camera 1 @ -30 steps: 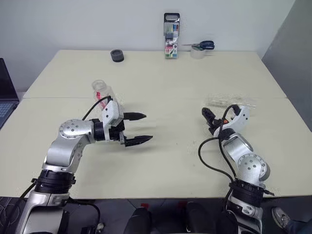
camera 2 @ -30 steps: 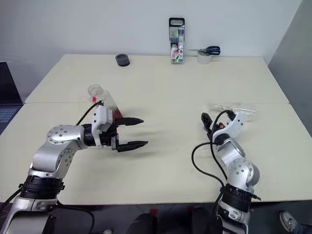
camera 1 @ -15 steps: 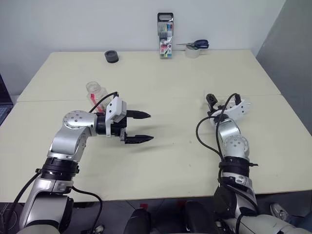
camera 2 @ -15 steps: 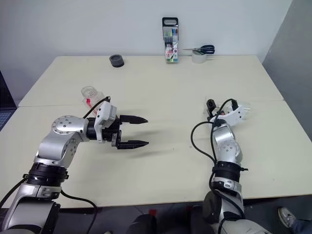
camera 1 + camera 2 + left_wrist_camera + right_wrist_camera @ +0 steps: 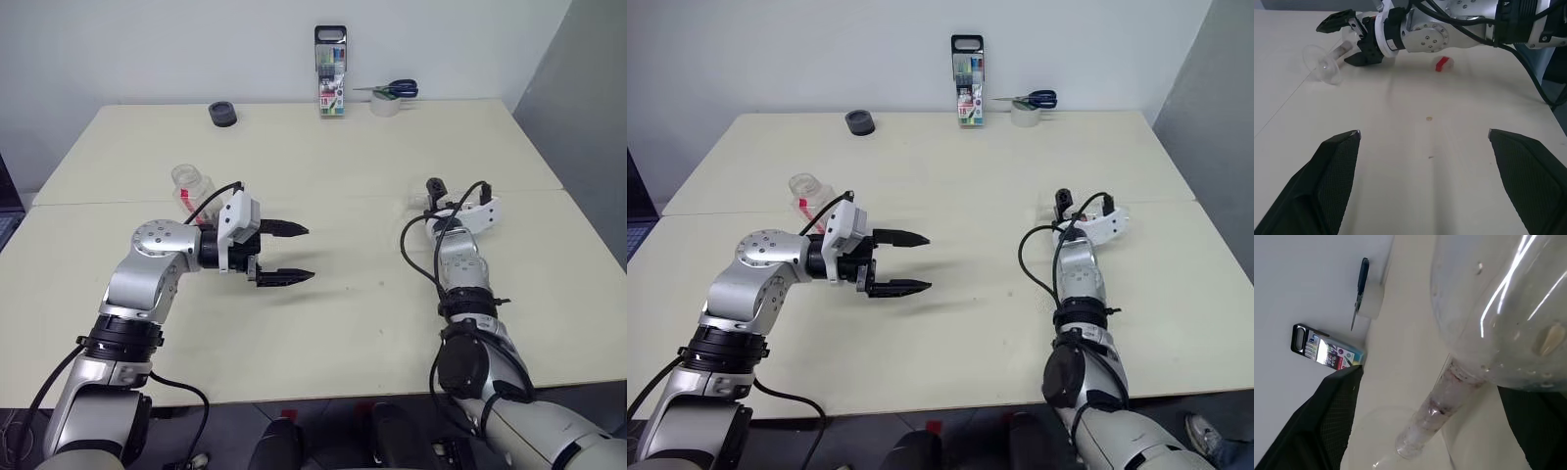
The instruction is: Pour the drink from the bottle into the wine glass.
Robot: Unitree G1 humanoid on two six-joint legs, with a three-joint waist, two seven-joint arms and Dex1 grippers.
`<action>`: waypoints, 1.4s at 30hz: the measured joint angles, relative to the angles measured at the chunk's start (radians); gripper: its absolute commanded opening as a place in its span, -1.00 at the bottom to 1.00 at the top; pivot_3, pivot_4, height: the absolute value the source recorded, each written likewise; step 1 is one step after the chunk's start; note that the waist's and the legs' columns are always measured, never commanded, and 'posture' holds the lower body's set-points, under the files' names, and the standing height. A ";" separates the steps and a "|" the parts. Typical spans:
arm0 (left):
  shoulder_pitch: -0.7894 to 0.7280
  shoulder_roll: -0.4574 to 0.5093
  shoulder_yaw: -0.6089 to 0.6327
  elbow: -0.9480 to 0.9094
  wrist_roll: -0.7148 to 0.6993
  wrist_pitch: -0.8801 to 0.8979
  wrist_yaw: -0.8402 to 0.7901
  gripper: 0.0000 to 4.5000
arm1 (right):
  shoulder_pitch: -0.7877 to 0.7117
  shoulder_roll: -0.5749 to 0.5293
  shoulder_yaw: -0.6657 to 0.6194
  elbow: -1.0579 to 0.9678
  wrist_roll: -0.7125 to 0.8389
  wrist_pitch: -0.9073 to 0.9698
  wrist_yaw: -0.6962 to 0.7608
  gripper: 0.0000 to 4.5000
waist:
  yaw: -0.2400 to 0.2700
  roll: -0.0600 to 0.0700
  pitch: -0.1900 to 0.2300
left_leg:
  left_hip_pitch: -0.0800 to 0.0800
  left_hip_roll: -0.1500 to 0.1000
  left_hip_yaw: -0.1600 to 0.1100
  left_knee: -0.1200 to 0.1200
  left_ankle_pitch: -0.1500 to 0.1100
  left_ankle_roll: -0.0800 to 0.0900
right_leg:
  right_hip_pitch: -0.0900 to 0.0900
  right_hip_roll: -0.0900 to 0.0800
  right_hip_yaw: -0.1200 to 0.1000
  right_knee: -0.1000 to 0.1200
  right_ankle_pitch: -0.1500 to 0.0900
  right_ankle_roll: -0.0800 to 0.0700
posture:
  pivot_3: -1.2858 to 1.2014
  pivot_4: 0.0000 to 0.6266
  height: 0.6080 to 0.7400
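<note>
On the pale tabletop (image 5: 333, 323) the glass (image 5: 1327, 61) lies toppled between the right jaws (image 5: 1349, 36), spread around its stem for righting; the bottle (image 5: 192, 188) waits behind the left jaws (image 5: 284, 253), held wide.

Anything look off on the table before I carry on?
Yes. The wine glass lies on its side on the table, its stem between the open fingers of the right gripper. A small red piece, probably the cap, lies loose beside that arm, and the bottle stands uncapped.
</note>
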 measured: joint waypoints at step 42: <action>0.405 -0.016 0.225 -0.446 -0.116 0.247 0.455 1.00 | 0.333 -0.118 0.776 -0.271 -0.699 -0.237 0.441 -0.92 | -0.006 -0.002 -0.007 | 0.018 0.003 -0.002 -0.012 0.000 0.000 | 0.017 0.001 0.000 -0.010 -0.001 -0.001 | 0.03 -0.52 1.00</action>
